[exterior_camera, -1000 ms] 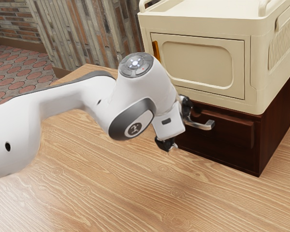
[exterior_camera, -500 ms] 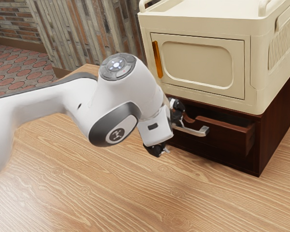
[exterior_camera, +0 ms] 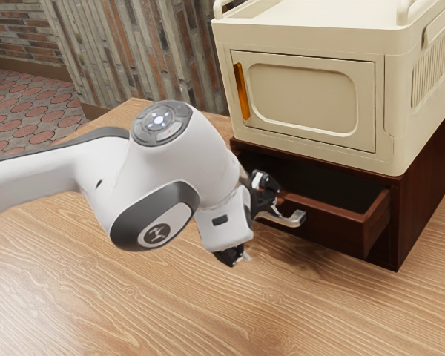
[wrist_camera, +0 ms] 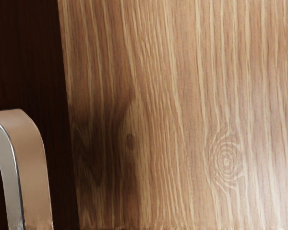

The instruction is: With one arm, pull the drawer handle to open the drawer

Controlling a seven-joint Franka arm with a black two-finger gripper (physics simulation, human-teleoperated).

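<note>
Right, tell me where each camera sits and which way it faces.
Exterior view: beside the arm, looking down across the wooden tabletop at the cream cabinet and partly open drawer; the arm and open gripper show.
Wrist view: at the arm's end, looking down past the metal drawer handle.
Both share the handle and tabletop.

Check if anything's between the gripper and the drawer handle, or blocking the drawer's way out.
Nothing visible between the gripper and the handle; they're right at each other. In front of the partly open drawer I see only the arm itself, which would likely need to back off as it pulls.
</note>
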